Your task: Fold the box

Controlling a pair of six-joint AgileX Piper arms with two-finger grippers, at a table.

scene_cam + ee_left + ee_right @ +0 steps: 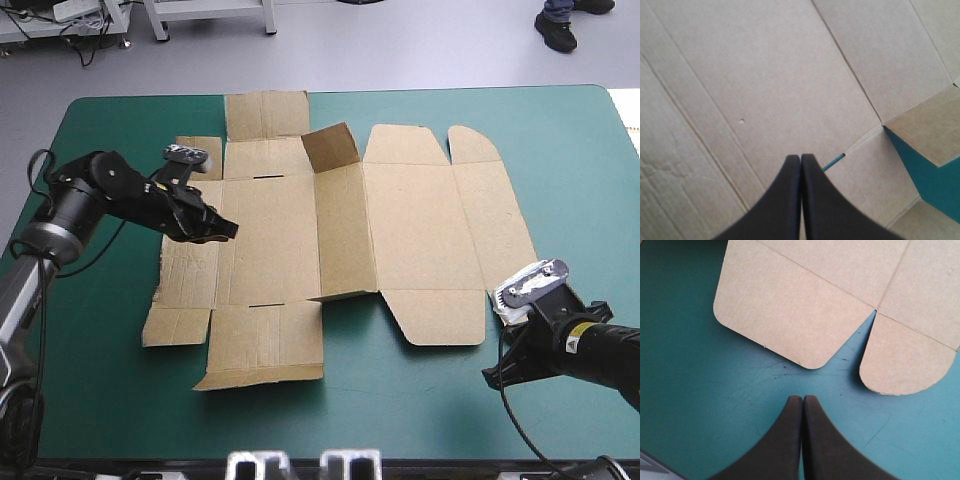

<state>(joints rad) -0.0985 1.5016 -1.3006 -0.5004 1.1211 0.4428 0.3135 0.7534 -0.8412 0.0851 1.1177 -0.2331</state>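
Note:
The brown box (330, 235) lies spread out as a cut sheet across the middle of the teal-green table, with one small flap (330, 148) standing up near its far side. My left gripper (222, 228) is shut and hovers over the sheet's left panels; in the left wrist view its tips (800, 159) meet above bare board (765, 75) beside a slot. My right gripper (500, 372) is shut over bare cover, just off the box's near right corner. The right wrist view shows its tips (802, 399) short of two rounded flaps (785, 310), touching neither.
Bare teal-green cover (420, 410) runs along the near side and the right of the sheet. The table's right edge (625, 120) lies beyond the right arm. The box's near left flaps (260, 355) reach toward the front edge.

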